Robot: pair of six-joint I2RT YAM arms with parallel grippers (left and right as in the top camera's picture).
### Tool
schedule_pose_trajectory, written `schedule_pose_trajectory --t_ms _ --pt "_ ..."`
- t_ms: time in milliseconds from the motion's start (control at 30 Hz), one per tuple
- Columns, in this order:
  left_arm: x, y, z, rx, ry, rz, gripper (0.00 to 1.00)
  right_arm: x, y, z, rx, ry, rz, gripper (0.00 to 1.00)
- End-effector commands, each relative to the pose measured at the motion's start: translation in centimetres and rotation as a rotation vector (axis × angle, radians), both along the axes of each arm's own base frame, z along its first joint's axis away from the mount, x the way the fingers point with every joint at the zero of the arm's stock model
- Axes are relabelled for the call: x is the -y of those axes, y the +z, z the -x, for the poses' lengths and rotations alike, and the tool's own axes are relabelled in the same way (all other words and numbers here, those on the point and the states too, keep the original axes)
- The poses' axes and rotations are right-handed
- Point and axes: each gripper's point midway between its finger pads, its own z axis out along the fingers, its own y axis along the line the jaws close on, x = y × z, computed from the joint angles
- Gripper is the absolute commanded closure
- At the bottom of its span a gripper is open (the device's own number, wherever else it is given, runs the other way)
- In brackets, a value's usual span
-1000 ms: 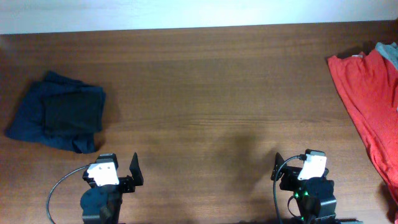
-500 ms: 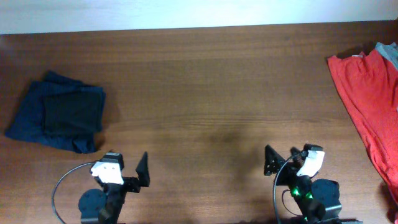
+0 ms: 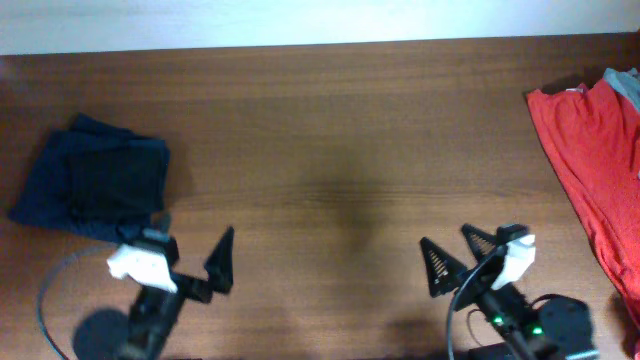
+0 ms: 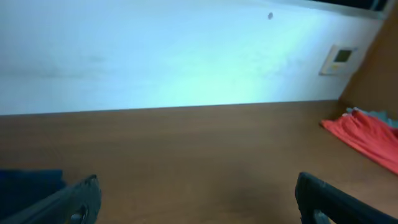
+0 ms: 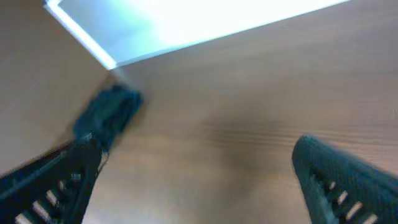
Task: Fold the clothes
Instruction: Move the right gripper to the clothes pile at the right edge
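Overhead view | left gripper [image 3: 192, 248] and right gripper [image 3: 458, 258] both gaping wide, empty, near edge | pale blue-green garment [image 3: 625, 82] is just a sliver at far right, right next to red garment [image 3: 590, 150] | looks thin, light, floppy imo, so pinch a corner or waistband; mostly out of frame tbh

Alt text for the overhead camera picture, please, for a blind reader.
The left gripper and right gripper hang open over a wooden table. Dark navy clothes lie left; a red garment and a sliver of pale blue-green cloth, far right.
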Motion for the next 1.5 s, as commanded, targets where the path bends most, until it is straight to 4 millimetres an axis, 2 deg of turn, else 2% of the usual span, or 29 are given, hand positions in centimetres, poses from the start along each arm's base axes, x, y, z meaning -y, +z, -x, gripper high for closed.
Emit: schedule_pose_trajectory --t_ms 0,200,300,400,500,600,667,733,833,867,933,967,1067,1167,1267,1333,1400,1467 --pt "-0.7 2.3 -3.4 -0.120 0.040 -0.005 0.01 2.4 4.0 -1.3 -0.012 -0.132 0.108 0.02" --pt "-0.2 5.7 -8.6 -0.352 0.006 0.003 0.01 3.9 6.8 -5.4 -0.235 -0.229 0.215 0.02" --pt "0.7 7.2 -10.3 -0.441 -0.048 0.022 0.01 3.4 7.6 -8.0 -0.345 -0.192 0.278 0.02" --pt "0.7 7.1 -12.0 -0.506 -0.050 0.026 0.01 2.4 7.7 -9.9 -0.442 -0.121 0.326 0.02" --pt "0.7 6.5 -13.4 -0.532 -0.049 0.027 0.01 3.5 7.4 -11.6 -0.555 -0.163 0.320 0.01" --pt "0.6 5.7 -14.0 -0.557 -0.040 0.024 0.01 7.4 7.3 -13.0 -0.664 -0.299 0.248 0.02" --pt "0.5 5.4 -14.1 -0.567 -0.038 0.023 0.01 11.4 7.0 -13.5 -0.726 -0.406 0.204 0.01" --pt "0.4 5.3 -14.2 -0.570 -0.029 0.019 0.01 16.1 6.2 -13.1 -0.805 -0.535 0.138 0.01" --pt "0.1 5.2 -14.2 -0.570 -0.013 0.013 0.01 22.5 4.1 -10.8 -0.919 -0.696 0.010 0.02" --pt "0.1 5.2 -14.2 -0.570 -0.013 0.013 0.01 24.0 3.6 -10.0 -0.946 -0.740 -0.017 0.01" --pt "0.1 5.2 -14.2 -0.569 -0.013 0.013 0.01 27.8 2.4 -7.7 -1.006 -0.850 -0.093 0.01" --pt "0.1 5.2 -14.2 -0.569 -0.013 0.013 0.01 30.6 1.4 -5.9 -1.042 -0.930 -0.152 0.01" --pt "0.1 5.2 -14.2 -0.569 -0.013 0.013 0.01 35.3 -0.3 -2.3 -1.091 -1.069 -0.266 0.01" --pt "0.1 5.2 -14.2 -0.569 -0.013 0.013 0.01 38.8 -2.7 0.6 -1.144 -1.160 -0.373 0.01" --pt "0.1 5.2 -14.2 -0.570 -0.013 0.013 0.01 40.7 -5.3 1.5 -1.193 -1.176 -0.429 0.00" --pt "0.1 5.2 -14.2 -0.569 -0.012 0.012 0.01 41.8 -7.0 0.6 -1.198 -1.122 -0.406 0.03" --pt "-0.2 5.2 -14.4 -0.566 0.006 0.004 0.01 42.6 -8.7 -1.3 -1.177 -1.030 -0.370 0.07" --pt "-0.7 5.1 -14.5 -0.566 0.030 -0.006 0.01 43.7 -10.3 -2.3 -1.172 -1.011 -0.348 0.07"
